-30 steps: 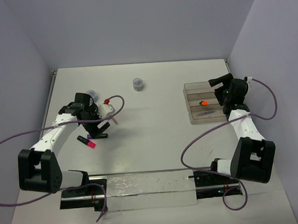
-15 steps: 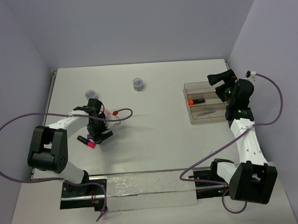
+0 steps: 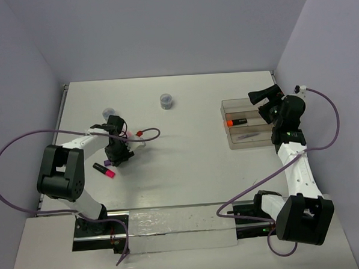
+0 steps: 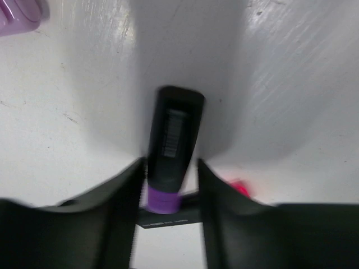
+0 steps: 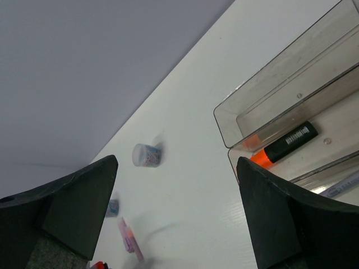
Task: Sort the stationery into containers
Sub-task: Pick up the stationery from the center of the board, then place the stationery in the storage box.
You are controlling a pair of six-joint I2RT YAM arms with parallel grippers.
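Since a second before, the left gripper [image 3: 116,153] had dropped to the tabletop and drawn its fingers [image 4: 120,193] in from wide to roughly halfway. The right gripper [image 3: 263,100] had backed off the tray and left a marker inside it.

In the left wrist view, those fingers closely flanked the black, purple-capped plastic marker [image 4: 171,140] on both sides, near its cap end. The picture was blurred, so I could not tell whether the pads were pressing on it yet. The marker lay flat on the white table [image 3: 187,170], its black end toward twelve o'clock in that view.

From above, a black marker with a magenta tip [image 3: 103,170] lay just beside the gripper at seven o'clock. A small round blue-grey jar [image 3: 109,112] stood near at twelve.

The close should probably finish squarely across the barrel before any lift. With the hold so near the cap, the long body might droop. A straight rise would spare the magenta-tipped neighbour, and the carry would then run toward three o'clock.

There the right gripper's fingers gaped wide and held nothing, by the far end of the clear, smoky three-compartment plastic tray [image 3: 226,103]. A black marker with an orange-red end [image 3: 238,122] lay in what looked like its middle compartment.
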